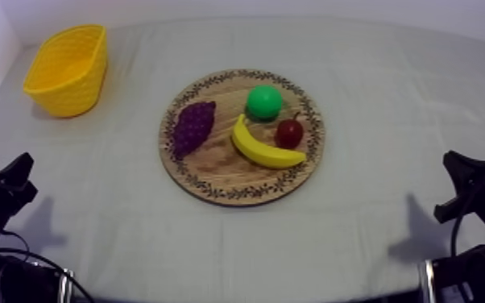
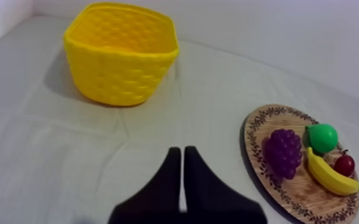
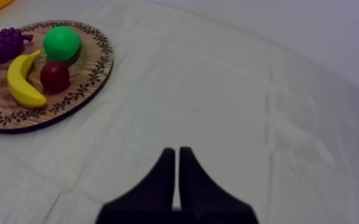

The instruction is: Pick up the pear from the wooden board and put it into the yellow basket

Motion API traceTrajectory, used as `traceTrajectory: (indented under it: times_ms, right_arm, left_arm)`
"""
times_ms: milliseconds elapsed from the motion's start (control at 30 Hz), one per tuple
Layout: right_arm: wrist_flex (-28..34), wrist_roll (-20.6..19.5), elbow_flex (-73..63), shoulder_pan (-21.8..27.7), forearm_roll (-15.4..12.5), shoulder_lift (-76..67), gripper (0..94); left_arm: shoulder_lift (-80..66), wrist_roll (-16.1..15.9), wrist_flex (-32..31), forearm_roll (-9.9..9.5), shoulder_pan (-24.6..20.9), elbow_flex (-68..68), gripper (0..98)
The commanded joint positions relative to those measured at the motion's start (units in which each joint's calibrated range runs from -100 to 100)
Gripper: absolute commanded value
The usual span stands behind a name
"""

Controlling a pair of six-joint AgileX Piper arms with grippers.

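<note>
The left gripper (image 2: 182,152), two black fingers pressed together into a narrow wedge with nothing between them, sits low at the left side of the table over the grey-white cloth (image 2: 50,155). The right gripper (image 3: 176,152) is closed the same way on nothing, low at the table's right side above bare cloth. Between the two arms, near the middle of the table, lies the round wooden board with a dark leaf-patterned rim (image 1: 213,173). The green, rounded toy pear (image 1: 263,102) rests on the board near its far edge, untouched by either gripper. Just beside the pear is a small dark-red fruit with a stem (image 1: 289,133), and a curved yellow toy banana (image 1: 263,149) lies in front of both, against the red fruit. A purple bunch of toy grapes (image 1: 192,126) occupies the board's left part, apart from the pear. The yellow basket with a woven-look wall (image 1: 72,93) stands upright at the table's far left corner, well apart from the board.
</note>
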Motion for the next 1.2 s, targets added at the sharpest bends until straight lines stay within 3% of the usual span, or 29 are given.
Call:
traceTrajectory:
  times_ms: [0, 433, 600, 767, 967, 1167]
  right_arm:
    - [0.02, 0.00, -0.05, -0.01, -0.01, -0.04, 0.4]
    - [0.02, 0.04, -0.05, -0.01, -0.01, -0.04, 0.4]
    - [0.02, 0.02, -0.05, -0.01, -0.01, -0.04, 0.4]
    - [0.02, 0.03, -0.05, -0.01, -0.01, -0.04, 0.4]
    - [0.02, 0.01, -0.05, -0.01, -0.01, -0.04, 0.4]
    - [0.02, 0.01, -0.05, -0.01, -0.01, -0.04, 0.4]
  left_arm:
    - [0.00, 0.00, 0.03, -0.03, 0.03, 0.05, 0.1]
    - [0.00, 0.05, 0.03, -0.03, 0.03, 0.05, 0.1]
    - [0.00, -1.26, 0.48, -0.12, 0.46, -0.02, 0.2]
    - [0.00, 3.13, 1.98, 0.18, 5.12, -0.71, 0.1]
    - [0.79, 1.56, 2.86, 0.21, 10.12, -1.34, 0.0]
    - [7.78, 1.11, 4.12, 0.93, 12.05, -3.94, 0.0]
